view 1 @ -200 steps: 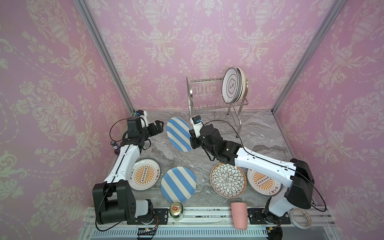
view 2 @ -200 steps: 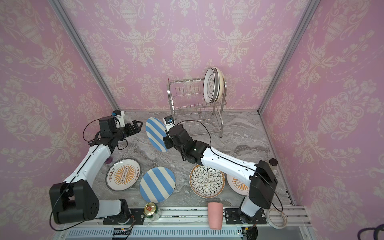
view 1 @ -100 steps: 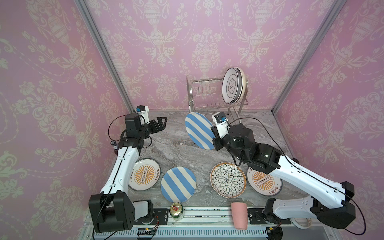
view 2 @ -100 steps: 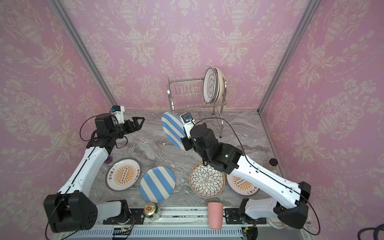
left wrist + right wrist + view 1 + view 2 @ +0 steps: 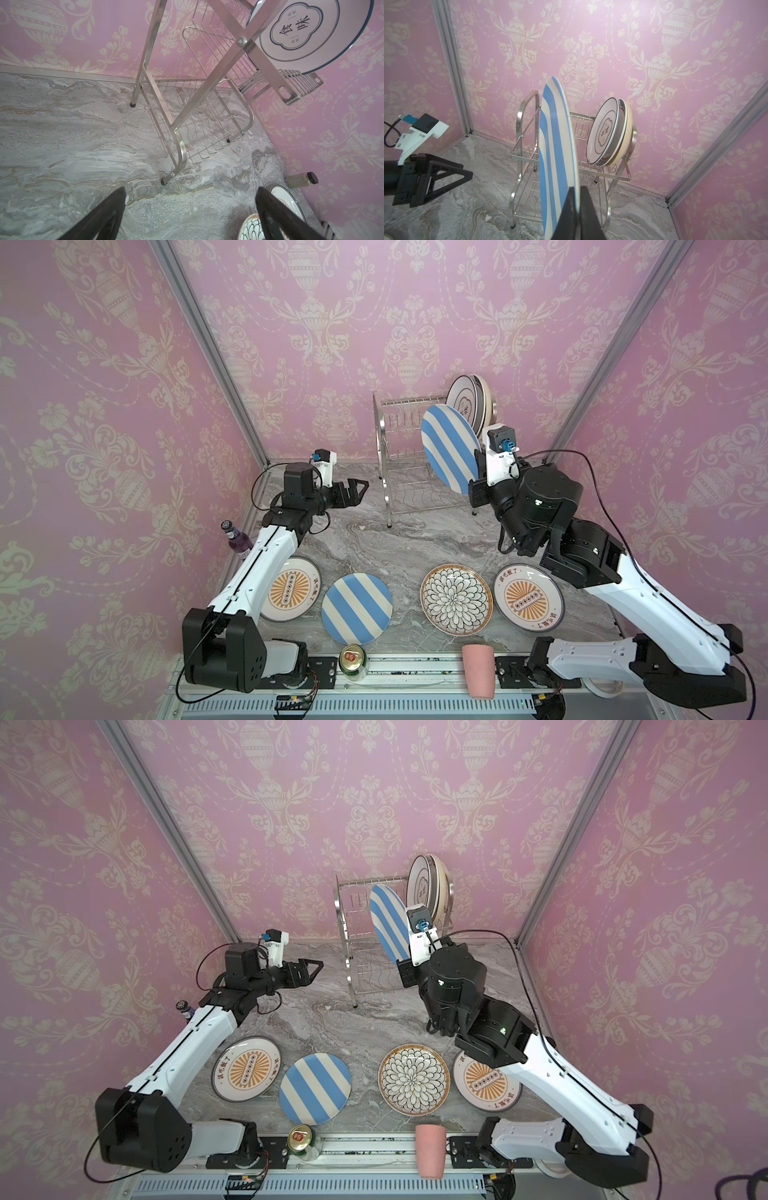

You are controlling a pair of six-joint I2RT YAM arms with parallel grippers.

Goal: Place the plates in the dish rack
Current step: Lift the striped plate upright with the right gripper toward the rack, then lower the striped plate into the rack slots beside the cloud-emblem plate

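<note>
Four plates point(image 5: 455, 598) lie on the counter point(image 5: 415, 539), three in the rack point(image 5: 241, 41); right fingers point(image 5: 588, 216) clamp one striped plate point(image 5: 451, 448); left fingers point(image 5: 99, 218) wide.

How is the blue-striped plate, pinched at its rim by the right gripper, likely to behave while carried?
Probably stiff: the striped plate stands on edge in the right gripper without sagging. Gripped only at its rim, the smooth surface could slip or pivot. Likely brittle: knocking the dish rack might chip it.

rear rack plates point(image 5: 628, 133) — mostly hidden | purple bottle point(image 5: 237, 540) — partly behind left arm point(image 5: 266, 564)
</note>
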